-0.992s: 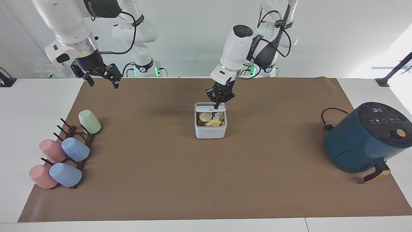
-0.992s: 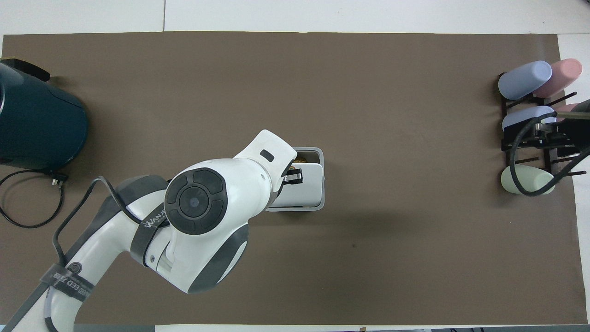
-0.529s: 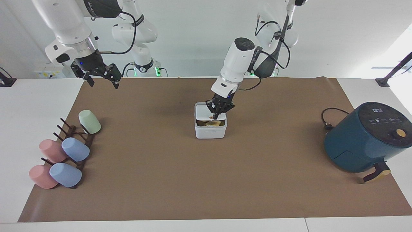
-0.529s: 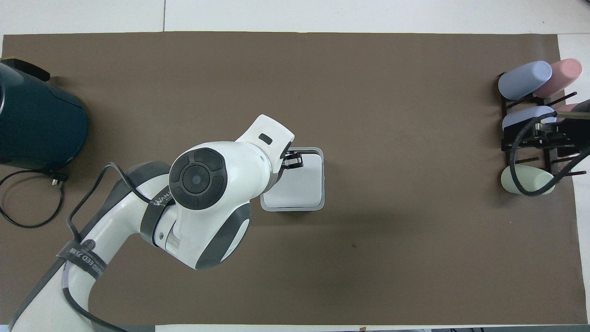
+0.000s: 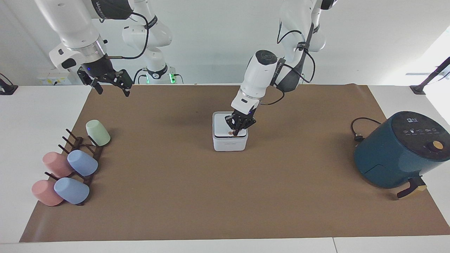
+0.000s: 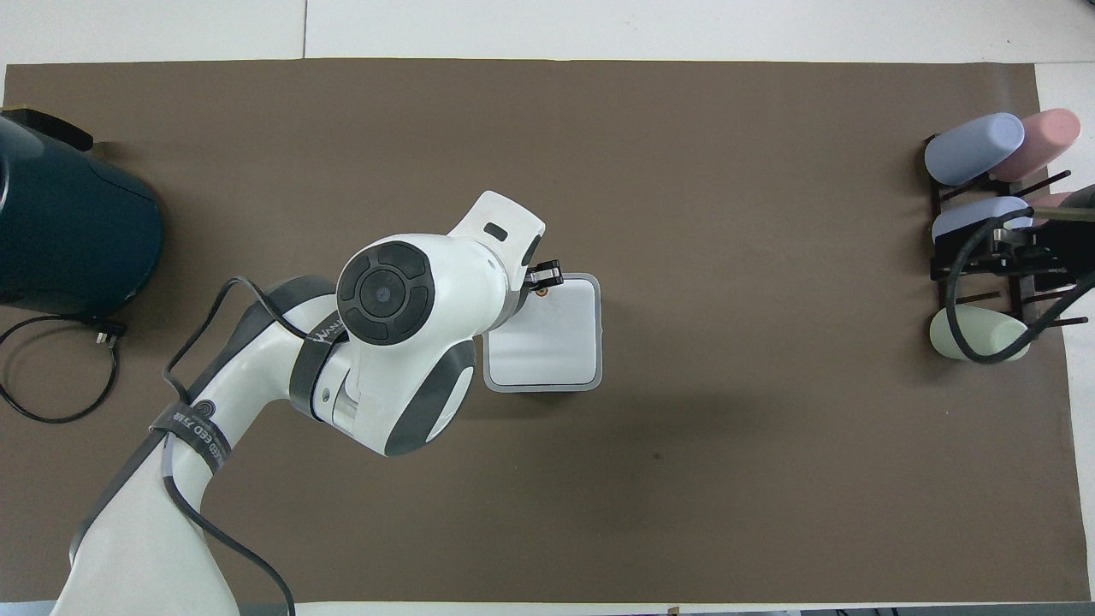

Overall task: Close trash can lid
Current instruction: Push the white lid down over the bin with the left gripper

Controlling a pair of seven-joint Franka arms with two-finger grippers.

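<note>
Left gripper (image 5: 236,133), black two-finger type on the white arm, points steeply down at mid-table, fingertips drawn together, wrist tilted toward the right arm's end. Right gripper (image 5: 111,86), black, waits raised near its base, fingers (image 5: 126,92) spread apart.

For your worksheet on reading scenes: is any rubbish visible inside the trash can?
No. The lid lies flat over the trash can, hiding its inside, with the left gripper on top.
</note>
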